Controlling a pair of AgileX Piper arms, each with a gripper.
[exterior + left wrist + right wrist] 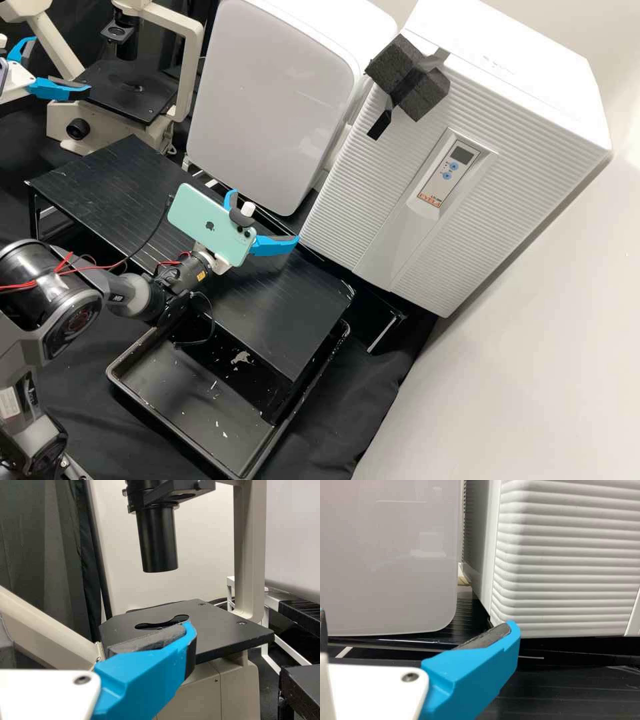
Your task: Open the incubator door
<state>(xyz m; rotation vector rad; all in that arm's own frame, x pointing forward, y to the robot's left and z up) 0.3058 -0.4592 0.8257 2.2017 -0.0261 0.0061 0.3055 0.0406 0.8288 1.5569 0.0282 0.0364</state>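
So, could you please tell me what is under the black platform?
A white-flecked black tray reaches partly under the platform, whose top hides the tray's far part and anything there.

A cream microscope (pixel 190 67) with a black stage stands just beyond the far left corner of a low black stand (pixel 120 193). A white appliance, smooth grey front (pixel 273 100), stands along the stand's far edge. A black tray (pixel 173 393) — flecked with white — sits on black cloth (pixel 373 387), partly beneath the stand's near edge.
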